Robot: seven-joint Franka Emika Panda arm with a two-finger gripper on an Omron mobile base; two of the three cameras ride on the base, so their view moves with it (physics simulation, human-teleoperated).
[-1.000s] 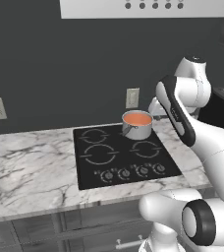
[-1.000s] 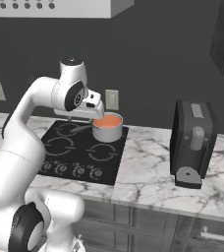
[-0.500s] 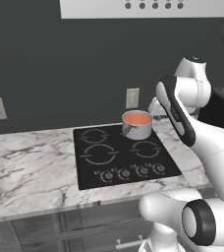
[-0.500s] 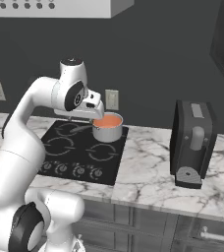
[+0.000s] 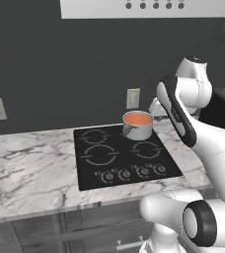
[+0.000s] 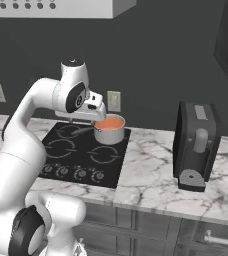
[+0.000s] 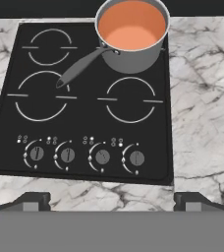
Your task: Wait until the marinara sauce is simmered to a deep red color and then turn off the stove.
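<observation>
Sauce still orange in the pan, gripper wide apart w/ nothing in it.

I see the steel saucepan (image 7: 132,37) on the back-right burner of the stove (image 7: 84,98), in the hand view; its grey handle (image 7: 82,65) slants down-left across the glass toward the front-left ring. Inside is the marinara sauce (image 7: 131,25), a smooth flat disc, pale orange, not deep red. From the left base view the sauce (image 5: 137,119) reads the same orange, pan at the rear right of the cooktop. Gripper (image 7: 111,199): fingertips far apart at the bottom corners of the hand view, hovering above the front edge of the marble desk (image 7: 202,98), touching nothing. Four round knobs (image 7: 102,157) sit in a row along the stove's front. Black coffee machine stands well apart, to the right on the desk.
</observation>
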